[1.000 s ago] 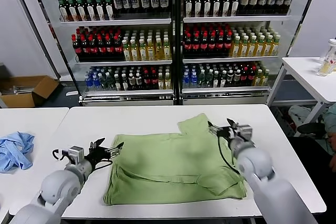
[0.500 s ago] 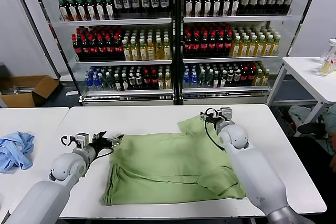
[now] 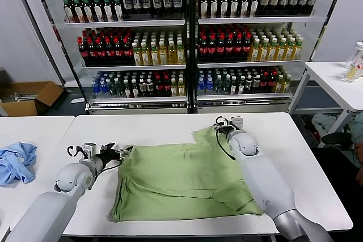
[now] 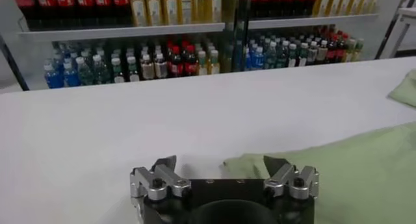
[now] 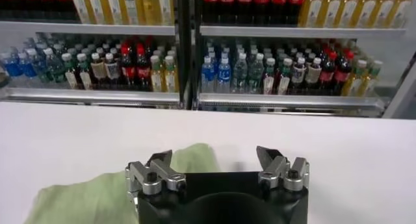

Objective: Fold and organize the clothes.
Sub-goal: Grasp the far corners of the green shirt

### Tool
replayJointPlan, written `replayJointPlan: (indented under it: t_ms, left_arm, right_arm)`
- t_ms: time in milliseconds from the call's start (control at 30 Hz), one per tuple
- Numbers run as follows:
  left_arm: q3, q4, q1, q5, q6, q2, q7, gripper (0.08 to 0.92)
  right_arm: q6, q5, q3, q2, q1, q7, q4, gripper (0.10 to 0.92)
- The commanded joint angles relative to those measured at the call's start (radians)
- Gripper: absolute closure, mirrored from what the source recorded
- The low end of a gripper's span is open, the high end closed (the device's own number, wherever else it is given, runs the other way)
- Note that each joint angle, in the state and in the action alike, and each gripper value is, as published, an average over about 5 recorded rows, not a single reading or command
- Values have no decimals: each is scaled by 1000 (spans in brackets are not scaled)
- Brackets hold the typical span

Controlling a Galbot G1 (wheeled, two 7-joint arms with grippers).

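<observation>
The light green shirt [image 3: 181,179] lies partly folded on the white table [image 3: 142,128], with one sleeve [image 3: 207,135] sticking out at the back. No collar, buttons or chest graphic show. My left gripper [image 3: 120,152] is open and empty at the shirt's left back corner; in the left wrist view [image 4: 220,165] the green corner [image 4: 338,160] lies between and beyond its fingers. My right gripper [image 3: 221,125] is open and empty over the sleeve's far tip; in the right wrist view [image 5: 213,159] the green sleeve [image 5: 97,189] lies below it.
A light blue garment [image 3: 16,161] lies on the separate table at left. Drink shelves [image 3: 187,43] stand behind the table. A cardboard box [image 3: 28,97] sits on the floor at left, and another white table [image 3: 334,80] stands at right.
My right gripper has moved back and left from the shirt's right side to the sleeve's tip. My left gripper has moved slightly back along the shirt's left edge.
</observation>
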Motion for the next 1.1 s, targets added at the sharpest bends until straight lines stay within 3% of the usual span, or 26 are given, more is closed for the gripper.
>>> replayJointPlan:
  t_ms: [33,167,800,933,1100]
  left_arm:
    - [13,53,-24,12,-5,-7,13,177]
    - [13,56,-19,15,-5,-10,22,228]
    - [11,26,10,20,-34,-22,46,778]
    - [-12,-2,9,-24,-67,-8,30,881]
    - [-52,-66,48,-90,-94,16,5,916]
  right_arm:
    - [14,-15,-4,22,19,-8,-58,209]
    - [22,-14,-2,30,19,-20,-65,293]
    - [59,-10,12,30,11,-30,-58,839]
    - [82,60,19,-4,-6,-30,68,911]
    - [13,169,6,-81,-74,18,334,919]
